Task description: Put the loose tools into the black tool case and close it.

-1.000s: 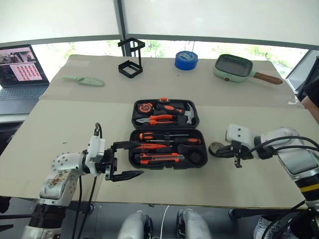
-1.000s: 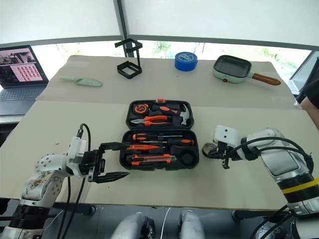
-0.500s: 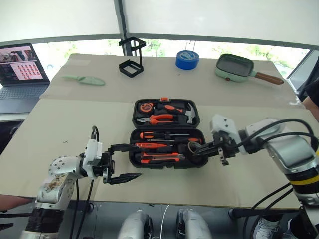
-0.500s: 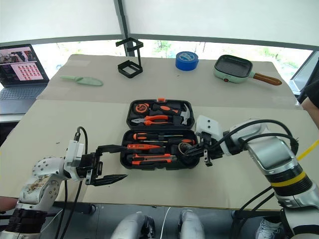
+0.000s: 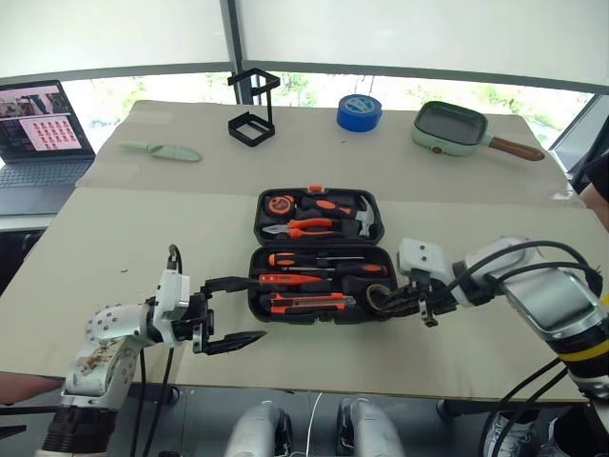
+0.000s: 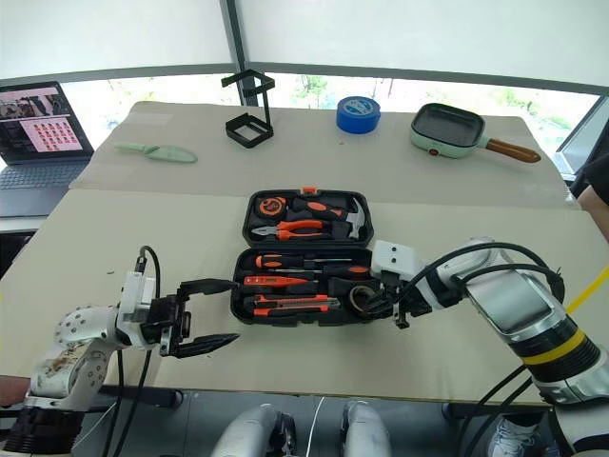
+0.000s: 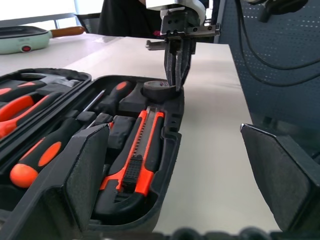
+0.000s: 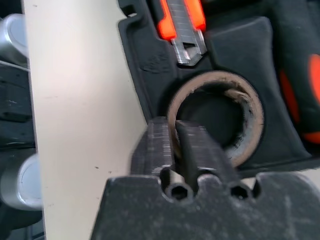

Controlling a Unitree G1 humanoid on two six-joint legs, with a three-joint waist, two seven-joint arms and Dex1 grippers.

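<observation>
Sitting in the black tool case (image 5: 319, 257) are all the tools, the right gripper (image 6: 373, 303) jaws nearly closed around the small tape roll's (image 7: 159, 89) wall at its slot, the left gripper (image 5: 245, 310) jaws wide open and empty, the lid not yet shut.

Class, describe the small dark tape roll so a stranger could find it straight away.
Start at the open black tool case in the middle of the table. Look in its near half, at the corner by the right gripper, just past the tip of the utility knife. The small tape roll is a dark ring with a brown cardboard core, unlike the big blue tape roll.
</observation>
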